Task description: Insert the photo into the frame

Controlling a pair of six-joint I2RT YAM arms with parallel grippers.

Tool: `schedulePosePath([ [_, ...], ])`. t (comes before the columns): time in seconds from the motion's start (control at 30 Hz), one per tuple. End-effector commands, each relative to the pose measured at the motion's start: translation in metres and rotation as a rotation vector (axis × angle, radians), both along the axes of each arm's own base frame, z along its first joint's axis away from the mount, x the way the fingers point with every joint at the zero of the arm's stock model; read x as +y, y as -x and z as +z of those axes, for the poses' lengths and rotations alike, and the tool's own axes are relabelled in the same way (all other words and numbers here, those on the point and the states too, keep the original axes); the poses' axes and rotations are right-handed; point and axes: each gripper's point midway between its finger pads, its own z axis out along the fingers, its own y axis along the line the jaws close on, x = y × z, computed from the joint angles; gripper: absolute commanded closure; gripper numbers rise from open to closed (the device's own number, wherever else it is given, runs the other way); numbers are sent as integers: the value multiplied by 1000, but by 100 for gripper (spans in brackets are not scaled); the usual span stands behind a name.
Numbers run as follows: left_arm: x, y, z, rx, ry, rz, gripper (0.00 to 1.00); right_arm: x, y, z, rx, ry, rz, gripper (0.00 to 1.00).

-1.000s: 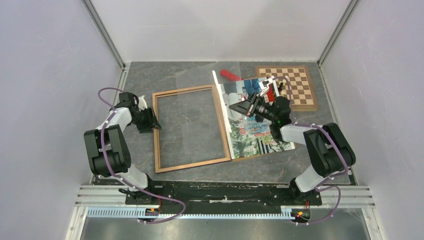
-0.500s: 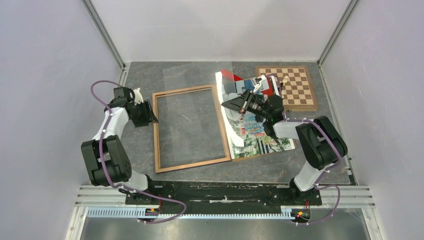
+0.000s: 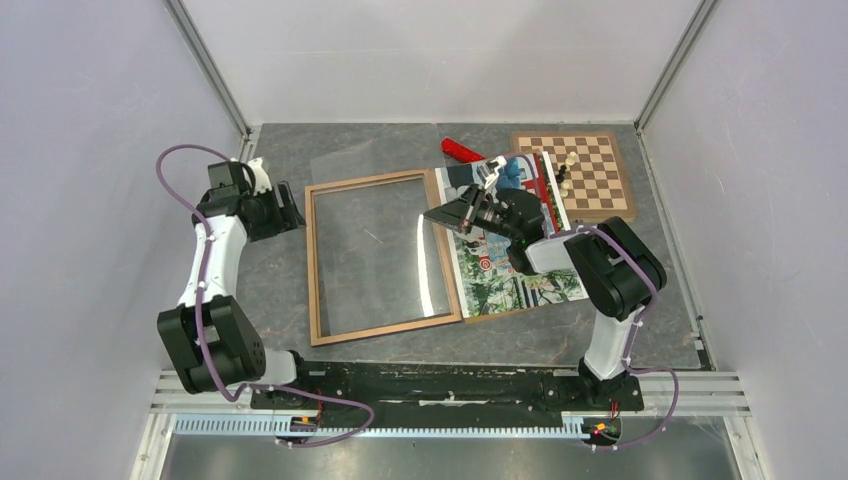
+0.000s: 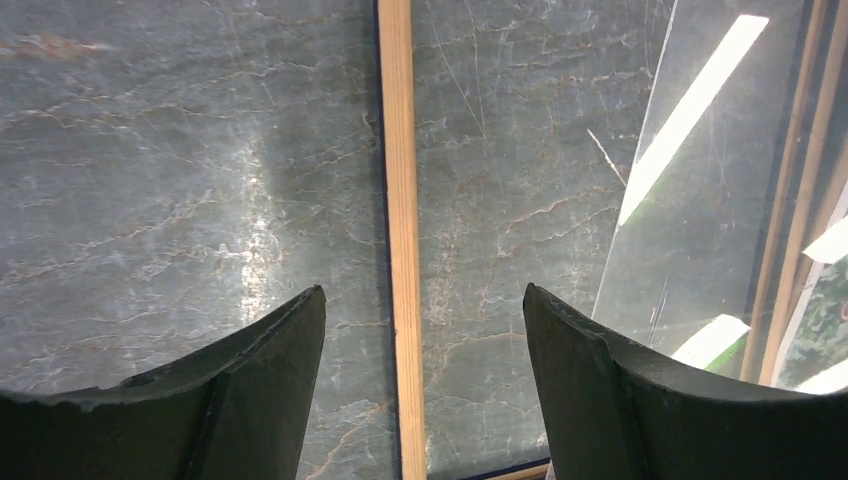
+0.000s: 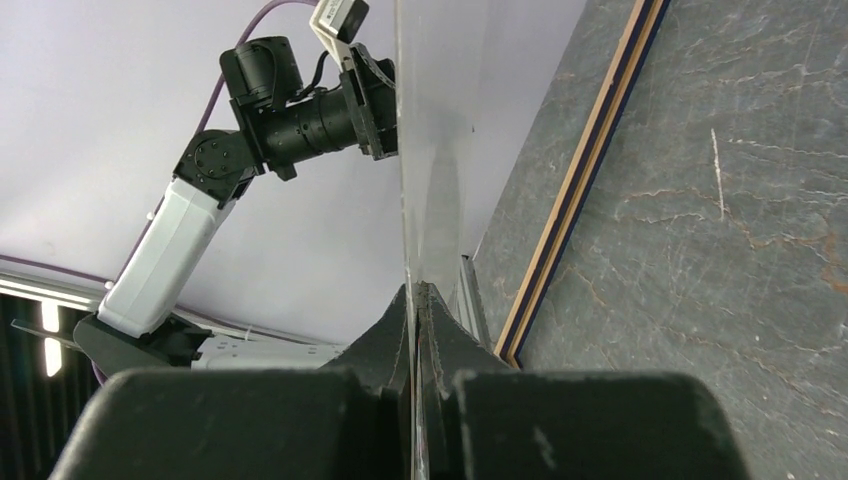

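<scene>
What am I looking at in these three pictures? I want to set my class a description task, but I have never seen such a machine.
These are two robot arms bolted at the near edge of a grey table. One picture looks down from above. The other two come from a small camera on each wrist, so each shows that arm's own fingers. On the table lie a wooden picture frame, a colour photo just to its right, and a chessboard in the far right corner. The left end effector is open by the frame's left rail and holds nothing. The right end effector is shut on the edge of a clear sheet, which slants over the frame.
</scene>
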Motion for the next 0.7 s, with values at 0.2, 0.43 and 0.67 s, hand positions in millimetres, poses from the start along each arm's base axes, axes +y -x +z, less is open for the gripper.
schedulePosePath([
  [0.2, 15, -6, 46, -117, -91, 2, 20, 27, -7, -2, -6, -47, 20, 100],
  [0.43, 14, -4, 49, -130, -89, 9, 21, 36, -9, -17, 45, -51, 26, 100],
  [0.67, 13, -2, 52, -143, -88, 12, 21, 45, -13, -24, 69, -62, 32, 100],
])
